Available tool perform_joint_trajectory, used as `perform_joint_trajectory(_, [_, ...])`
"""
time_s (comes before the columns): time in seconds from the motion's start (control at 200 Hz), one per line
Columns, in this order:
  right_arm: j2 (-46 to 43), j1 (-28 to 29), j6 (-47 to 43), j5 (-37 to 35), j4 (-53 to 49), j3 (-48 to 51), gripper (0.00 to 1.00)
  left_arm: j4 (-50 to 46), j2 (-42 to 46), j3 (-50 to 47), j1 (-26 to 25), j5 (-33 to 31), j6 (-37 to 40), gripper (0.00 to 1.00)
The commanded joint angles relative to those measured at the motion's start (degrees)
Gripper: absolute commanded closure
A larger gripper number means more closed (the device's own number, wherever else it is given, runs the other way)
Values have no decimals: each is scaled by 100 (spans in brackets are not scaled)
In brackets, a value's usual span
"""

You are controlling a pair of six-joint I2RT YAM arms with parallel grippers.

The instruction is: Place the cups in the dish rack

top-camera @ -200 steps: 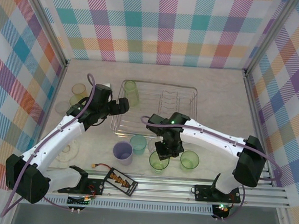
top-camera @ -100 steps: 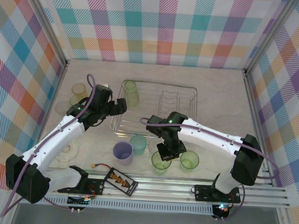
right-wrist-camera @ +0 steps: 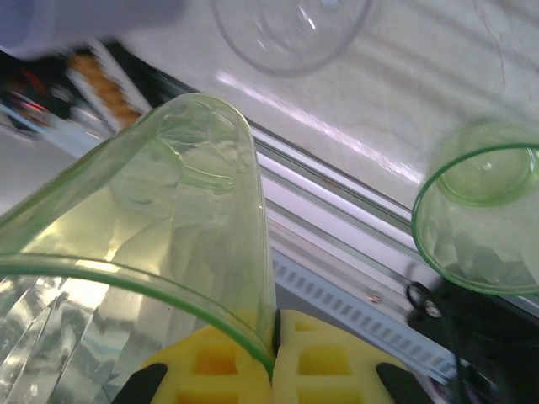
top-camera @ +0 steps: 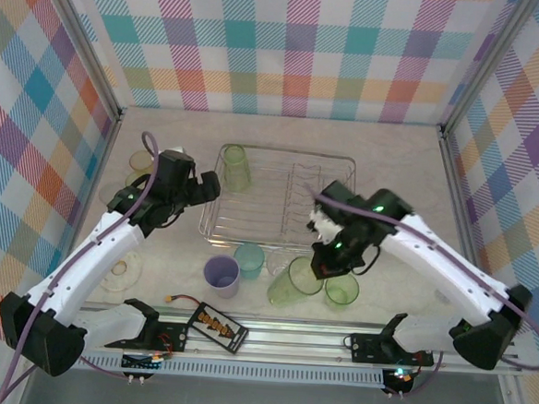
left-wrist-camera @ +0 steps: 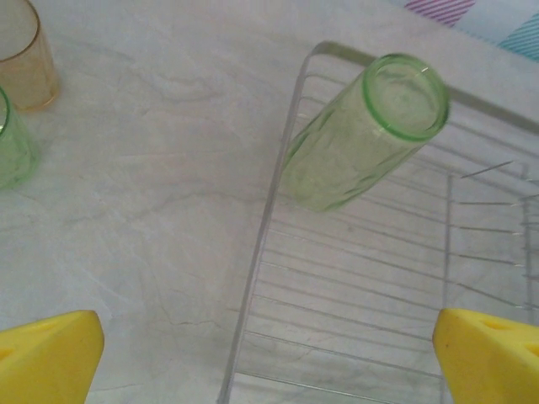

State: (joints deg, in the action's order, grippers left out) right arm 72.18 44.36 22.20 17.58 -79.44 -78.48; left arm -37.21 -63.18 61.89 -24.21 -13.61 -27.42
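Hovering left gripper wide open, empty, at dish rack left edge; racked cup in far-left corner. Pinching light green cup by rim with right gripper above worktop front edge. Mid-transfer: next, probably carry to free rack slot.

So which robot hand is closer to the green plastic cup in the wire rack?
Left. The left gripper hovers open right beside that green plastic cup in the wire dish rack. The right gripper is past the rack's near edge, shut on another green cup.
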Motion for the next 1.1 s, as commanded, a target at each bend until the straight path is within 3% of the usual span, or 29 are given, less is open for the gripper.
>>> perform_joint_trajectory(0.0, [-370, -788, -453, 1112, 199, -487, 100, 417, 306, 147, 57, 555, 149, 0])
perform_joint_trajectory(0.24, [83, -2050, -474, 2400, 1600, -1298, 100, 2999, 1175, -670, 56, 3048, 528, 0])
perform_joint_trajectory(0.375, [697, -2544, -252, 3591, 2423, -1592, 100, 3330, 1016, -501, 56, 4257, 611, 0])
perform_joint_trajectory(0.515, [1234, -2628, -15, 4740, 3068, -1654, 100, 4134, 685, -526, 48, 5297, 186, 0])
perform_joint_trajectory(0.63, [1432, -2631, 21, 4962, 3210, -1627, 100, 4827, 538, -660, 34, 5520, -138, 0])
perform_joint_trajectory(0.845, [1382, -2612, 50, 5554, 3685, -1428, 100, 5152, 229, -526, 34, 5513, -305, 0])
perform_joint_trajectory(1.095, [1543, -2604, 92, 5662, 3832, -1364, 100, 5799, -38, -466, -30, 5854, -703, 2])
